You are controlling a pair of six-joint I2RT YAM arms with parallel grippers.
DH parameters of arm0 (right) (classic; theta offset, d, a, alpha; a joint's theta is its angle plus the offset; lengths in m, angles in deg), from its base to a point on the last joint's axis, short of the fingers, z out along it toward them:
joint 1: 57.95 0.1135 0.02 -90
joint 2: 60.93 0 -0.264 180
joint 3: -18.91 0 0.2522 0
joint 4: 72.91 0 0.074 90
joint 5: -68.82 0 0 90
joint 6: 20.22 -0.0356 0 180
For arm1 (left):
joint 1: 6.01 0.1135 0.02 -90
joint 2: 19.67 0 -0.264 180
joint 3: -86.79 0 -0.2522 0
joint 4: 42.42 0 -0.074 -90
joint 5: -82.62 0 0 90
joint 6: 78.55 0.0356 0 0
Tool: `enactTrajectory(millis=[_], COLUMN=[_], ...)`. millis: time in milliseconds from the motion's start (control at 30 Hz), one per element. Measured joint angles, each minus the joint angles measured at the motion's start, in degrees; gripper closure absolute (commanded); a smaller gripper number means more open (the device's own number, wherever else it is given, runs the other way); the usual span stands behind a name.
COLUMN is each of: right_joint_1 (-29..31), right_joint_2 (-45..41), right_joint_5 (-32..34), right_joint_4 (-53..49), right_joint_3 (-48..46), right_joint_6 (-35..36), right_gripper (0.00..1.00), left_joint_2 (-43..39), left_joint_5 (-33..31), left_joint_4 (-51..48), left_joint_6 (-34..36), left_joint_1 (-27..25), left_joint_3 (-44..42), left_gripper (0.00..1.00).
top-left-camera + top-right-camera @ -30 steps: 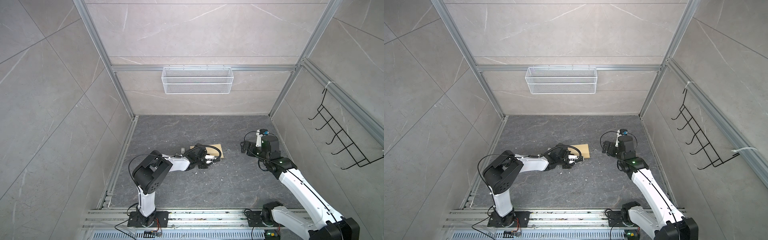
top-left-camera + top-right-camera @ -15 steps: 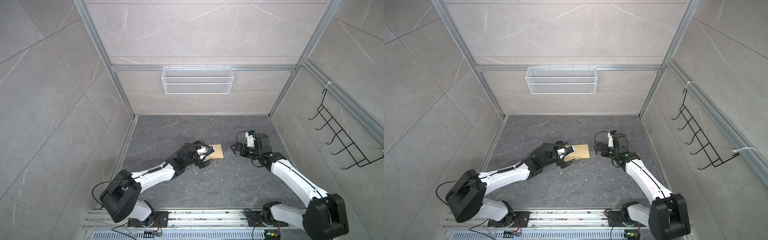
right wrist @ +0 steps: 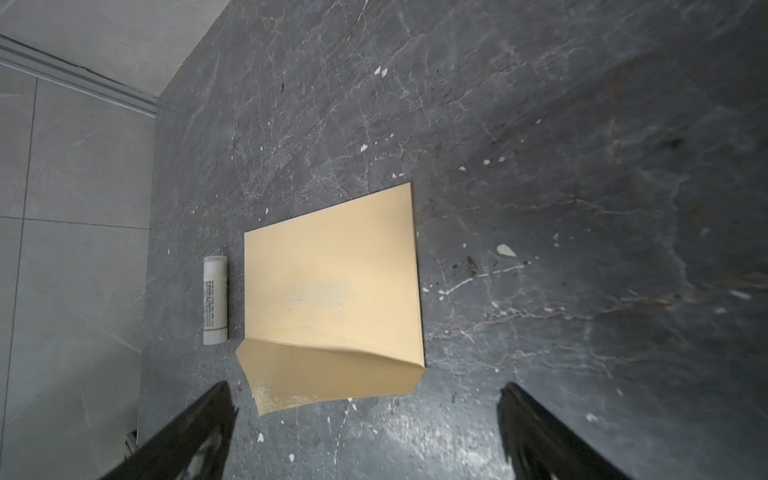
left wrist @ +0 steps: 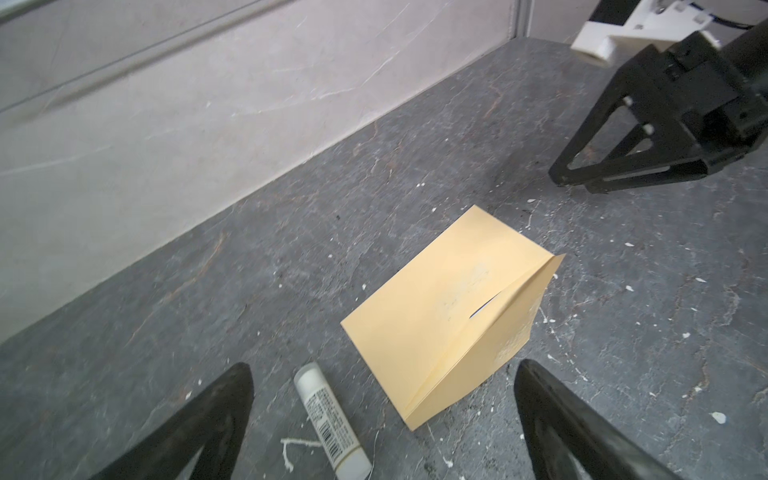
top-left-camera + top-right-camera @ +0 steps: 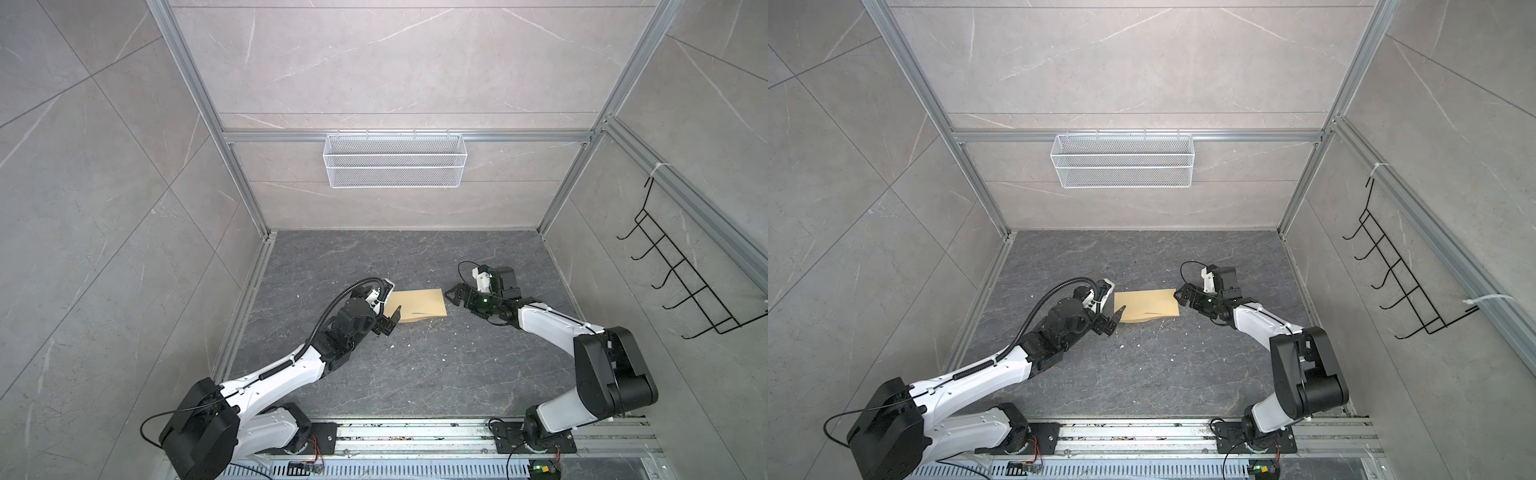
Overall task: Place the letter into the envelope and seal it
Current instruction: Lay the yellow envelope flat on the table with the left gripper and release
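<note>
We see 2 grippers, both spread wide and holding nothing: the left gripper [image 4: 384,365] sits at 1 end of the envelope [image 3: 332,282], and the right gripper [image 5: 452,297] is near the opposite end. We count 1 envelope, lying on the dark table [image 5: 415,374] between them. Its flap [image 3: 332,374] is open, sticking out from the front edge. In the left wrist view a thin dark blue sliver [image 4: 482,309] shows at the envelope's mouth; we cannot tell whether it is the letter. 1 glue stick [image 3: 215,299] lies just beside the envelope, not touching it.
</note>
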Motion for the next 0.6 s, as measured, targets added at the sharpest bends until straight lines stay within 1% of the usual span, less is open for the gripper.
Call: enactTrajectory(millis=[100,267,367,600], right_joint_1=[0.33,1.09,1.60,2.60], right_joint_2=[1.99,3.93,4.90,6.86], right_joint_5=[-0.90,-1.68,-1.88,-1.90], right_joint_4=[1.84,3.48,4.22,5.03], right_joint_3=[-0.15,-0.31,-0.31,-0.31], right_joint_6=[-0.90,-1.70,-2.14,-2.58], right_gripper=[0.01,0.01,0.01,0.01], left_joint_2=[-0.72,-1.03,-1.29,-2.34], left_joint_5=[-2.80,-4.55,-4.94,-4.33], left_joint_4=[-1.84,-4.81,-5.27,-6.40], left_joint_6=[-4.24,-9.20,-11.23,-13.60], left_joint_1=[1.29,3.10,3.65,5.55], left_joint_3=[-0.22,-0.24,-0.52,-1.70], left_gripper=[0.00,0.00,0.00,0.00])
